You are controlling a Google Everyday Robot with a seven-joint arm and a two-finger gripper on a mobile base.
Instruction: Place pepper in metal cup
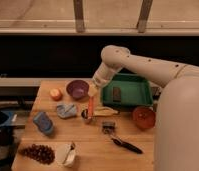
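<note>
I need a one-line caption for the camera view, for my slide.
The gripper, shut on the pepper, hangs it just above the metal cup on the wooden table.

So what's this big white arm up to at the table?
The robot's arm reaches over a wooden table. Its pincer is shut on the top end of a slim red-orange pepper, which hangs nearly upright. The pepper's tip is right at a small metal cup near the middle of the table, so it looks about to go in, though not let go yet. Nearby sit a purple bowl, a green tray and a red-orange bowl.
</note>
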